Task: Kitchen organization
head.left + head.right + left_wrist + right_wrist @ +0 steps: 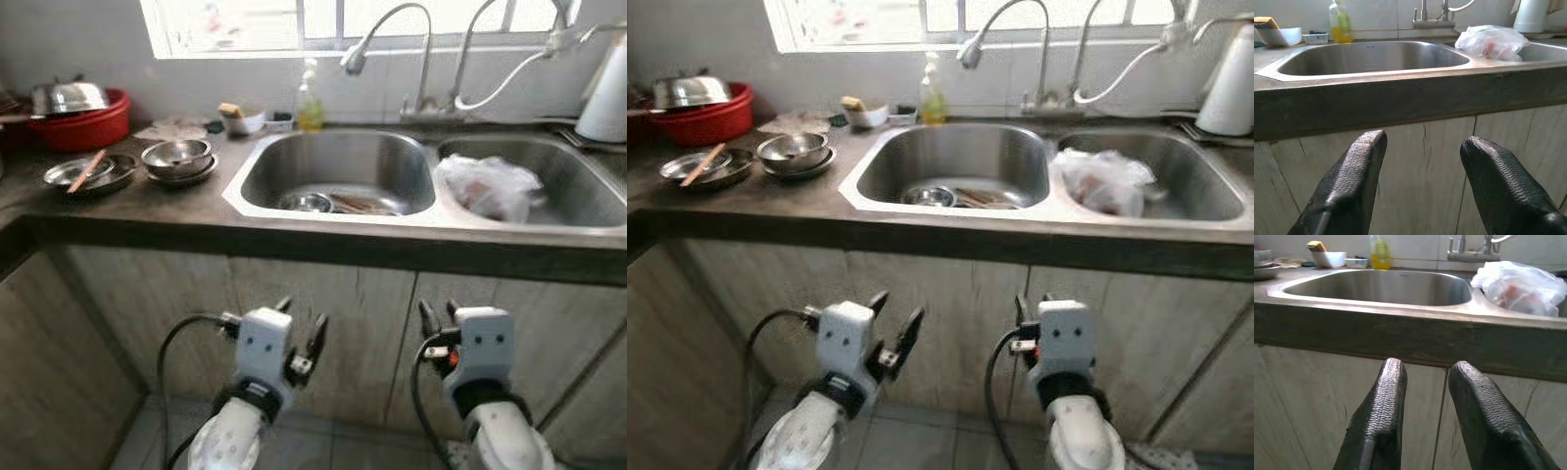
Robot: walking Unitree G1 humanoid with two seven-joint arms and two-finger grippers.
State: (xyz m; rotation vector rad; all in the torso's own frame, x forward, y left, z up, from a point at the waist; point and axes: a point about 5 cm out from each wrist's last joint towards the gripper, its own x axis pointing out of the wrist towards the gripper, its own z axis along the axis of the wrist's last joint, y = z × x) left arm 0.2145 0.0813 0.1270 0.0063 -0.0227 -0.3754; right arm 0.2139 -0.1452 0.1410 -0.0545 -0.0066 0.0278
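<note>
I can't read any brand or lettering: the label on the yellow soap bottle [310, 106] at the desk's back edge, under the window [294, 22], is too blurred. My left end effector [301, 338] hangs low in front of the cabinet doors [950, 323], below the desk's front edge, its fingers [1354, 181] spread wide and holding nothing. My right end effector [438, 315] sits beside it at the same height, fingers [1382, 418] narrowly parted, also empty. The desk [186, 201] is dark stone with a double steel sink [338, 166]. The left basin holds a small steel bowl [306, 202] and some utensils; the right basin holds a crumpled plastic bag [487, 186]. Toward the desk's left end I see stacked steel bowls [177, 159], a steel plate [90, 173] with a wooden stick across it, and a red basin [83, 122] carrying a steel pot. Two gooseneck taps [392, 44] rise behind the sink. A white jug [607, 93] stands at the back right corner.
</note>
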